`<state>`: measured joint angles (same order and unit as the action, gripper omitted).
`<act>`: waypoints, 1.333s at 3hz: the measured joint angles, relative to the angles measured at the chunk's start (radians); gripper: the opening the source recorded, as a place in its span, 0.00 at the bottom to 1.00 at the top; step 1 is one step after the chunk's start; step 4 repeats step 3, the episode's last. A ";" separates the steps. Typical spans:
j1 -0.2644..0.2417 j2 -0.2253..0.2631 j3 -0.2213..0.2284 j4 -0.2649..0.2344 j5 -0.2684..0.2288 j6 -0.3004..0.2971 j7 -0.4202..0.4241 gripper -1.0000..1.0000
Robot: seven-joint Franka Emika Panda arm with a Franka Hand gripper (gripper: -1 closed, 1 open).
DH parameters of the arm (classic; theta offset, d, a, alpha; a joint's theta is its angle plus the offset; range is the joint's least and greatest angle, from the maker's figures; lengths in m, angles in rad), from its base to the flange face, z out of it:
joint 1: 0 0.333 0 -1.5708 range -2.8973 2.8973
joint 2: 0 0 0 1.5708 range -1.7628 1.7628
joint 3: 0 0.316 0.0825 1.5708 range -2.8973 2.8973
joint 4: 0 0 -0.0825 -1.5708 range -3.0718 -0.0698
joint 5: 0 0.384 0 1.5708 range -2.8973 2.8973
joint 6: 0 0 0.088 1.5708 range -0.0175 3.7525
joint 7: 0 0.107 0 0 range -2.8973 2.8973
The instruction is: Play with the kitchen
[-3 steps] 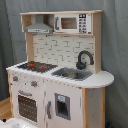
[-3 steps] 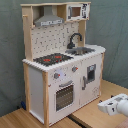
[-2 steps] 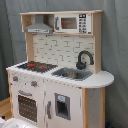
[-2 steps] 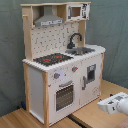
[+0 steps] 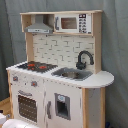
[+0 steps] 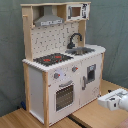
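The kitchen (image 5: 60,82) (image 6: 42,80) is a white and light-wood toy unit standing upright in both exterior views. Its worktop carries a black-red hob (image 5: 36,65) (image 6: 52,59), a grey sink (image 5: 72,74) (image 6: 82,50) and a black tap (image 5: 84,59) (image 6: 75,40). A grey hood (image 5: 40,26) and a small microwave (image 5: 72,23) sit on top. The oven door (image 5: 27,106) (image 6: 65,95) looks closed. The arm's white end with my gripper (image 6: 114,100) hovers low at the second exterior view's right, in front of the kitchen and apart from it. A white bit of the arm (image 5: 10,122) shows at the first exterior view's bottom left.
The kitchen stands on a light wooden surface (image 6: 30,117) with a seam running across it. A grey-green curtain (image 6: 10,50) hangs behind. A small cupboard door with a dark panel (image 5: 62,106) (image 6: 91,74) sits beside the oven.
The white arm end has shifted only slightly at the second exterior view's lower right. The kitchen and its doors have not changed.
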<state>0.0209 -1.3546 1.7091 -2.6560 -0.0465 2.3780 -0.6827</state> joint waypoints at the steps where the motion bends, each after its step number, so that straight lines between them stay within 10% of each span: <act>1: 0.032 -0.076 -0.021 -0.016 0.032 0.039 -0.039 1.00; 4: 0.102 -0.201 -0.066 -0.054 0.103 0.124 -0.120 1.00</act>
